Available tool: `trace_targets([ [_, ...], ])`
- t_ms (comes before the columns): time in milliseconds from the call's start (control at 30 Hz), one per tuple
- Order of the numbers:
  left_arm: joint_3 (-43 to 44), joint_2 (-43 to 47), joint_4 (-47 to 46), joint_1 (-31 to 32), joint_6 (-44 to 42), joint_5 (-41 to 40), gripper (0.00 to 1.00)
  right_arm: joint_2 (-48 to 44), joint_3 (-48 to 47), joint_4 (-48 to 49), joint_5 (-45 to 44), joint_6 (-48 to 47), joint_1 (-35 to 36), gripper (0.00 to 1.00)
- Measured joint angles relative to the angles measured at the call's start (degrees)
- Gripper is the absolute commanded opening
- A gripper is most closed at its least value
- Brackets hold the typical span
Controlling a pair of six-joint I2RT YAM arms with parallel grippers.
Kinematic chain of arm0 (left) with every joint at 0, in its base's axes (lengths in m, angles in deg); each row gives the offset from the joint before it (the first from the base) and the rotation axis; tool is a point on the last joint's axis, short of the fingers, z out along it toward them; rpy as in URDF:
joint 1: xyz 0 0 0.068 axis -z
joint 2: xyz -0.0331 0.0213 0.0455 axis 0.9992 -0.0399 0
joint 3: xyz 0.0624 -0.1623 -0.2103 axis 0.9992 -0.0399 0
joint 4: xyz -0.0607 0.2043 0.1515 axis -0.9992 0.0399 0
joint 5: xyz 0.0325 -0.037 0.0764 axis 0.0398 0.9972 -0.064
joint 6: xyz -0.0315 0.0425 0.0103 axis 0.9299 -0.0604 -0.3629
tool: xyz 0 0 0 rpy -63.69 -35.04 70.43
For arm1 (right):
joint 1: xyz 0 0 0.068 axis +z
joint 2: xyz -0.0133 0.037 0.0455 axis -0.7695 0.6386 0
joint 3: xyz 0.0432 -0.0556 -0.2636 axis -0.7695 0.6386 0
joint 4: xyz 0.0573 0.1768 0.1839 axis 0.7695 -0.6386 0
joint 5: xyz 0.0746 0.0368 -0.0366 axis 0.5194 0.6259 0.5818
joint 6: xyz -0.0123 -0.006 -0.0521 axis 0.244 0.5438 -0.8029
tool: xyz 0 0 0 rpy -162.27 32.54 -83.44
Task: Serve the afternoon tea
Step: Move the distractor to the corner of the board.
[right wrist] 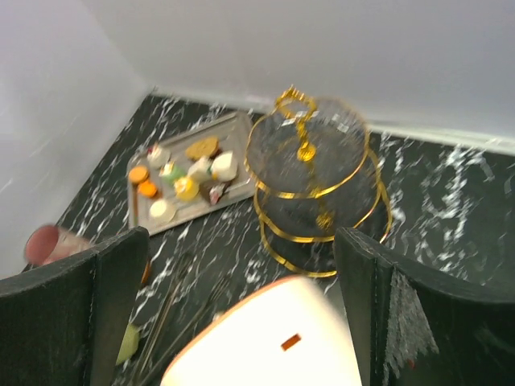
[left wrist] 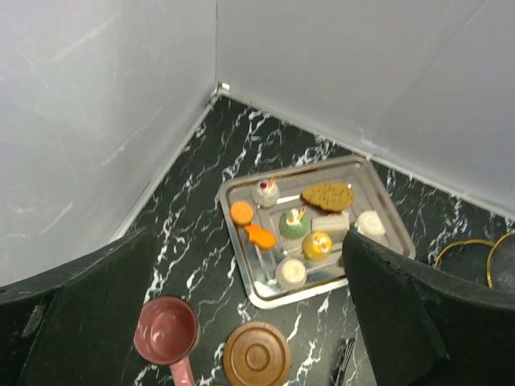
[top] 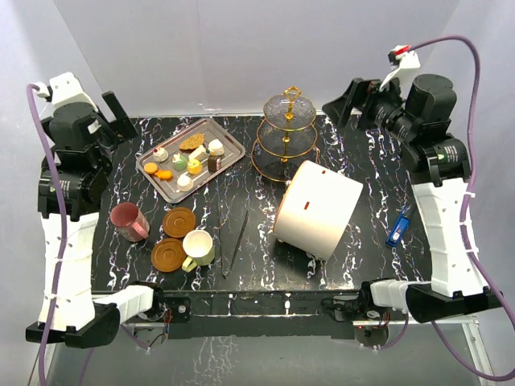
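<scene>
Both the left gripper (left wrist: 241, 322) and right gripper (right wrist: 241, 314) hang released, raised; small coloured cakes (top: 187, 161) lie on the steel tray (top: 231, 143), left of the gold-framed glass stand (top: 286, 137); approach one cake squarely from above

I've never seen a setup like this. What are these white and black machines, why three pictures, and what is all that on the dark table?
They are two robot arms bolted at the near edge of a black marble-patterned table. The wide picture comes from a camera above and behind them; the other two come from cameras on each wrist, so the dark shapes at their lower corners are that arm's own jaws. Both the left gripper and the right gripper stand open and hold nothing.

On the table: a steel tray of small cakes, an empty three-tier stand, a maroon cup, a cream cup, two brown saucers, tongs, a big white cylinder on its side, and a small blue object.
</scene>
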Motion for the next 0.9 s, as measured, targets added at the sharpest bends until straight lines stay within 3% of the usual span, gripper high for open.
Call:
trace_targets([
  [133, -8.5, 2.49, -2.23, -1.16, 0.37, 2.19, 0.99, -2.86, 5.88, -1.73, 6.51, 1.92, 0.0, 0.98],
  [333, -21.0, 6.73, -5.57, -2.75, 0.37, 12.28, 0.99, -6.58, 12.66, -6.08, 14.6, 4.0, 2.8, 0.98],
  [533, -27.78, 7.26, -7.52, -4.02, 1.53, 24.15, 0.99, -5.9, 14.23, -12.13, 14.45, 5.64, 17.81, 0.98],
  [733, -28.17, 3.43, -8.52, -4.44, 1.97, 37.03, 0.99, -2.54, 14.14, -16.22, 10.84, 7.48, 33.86, 0.98],
  [900, -28.22, -0.17, -7.65, -3.69, 0.96, 43.06, 0.99, 1.29, 14.97, -18.27, 4.61, 9.9, 47.65, 0.98],
])
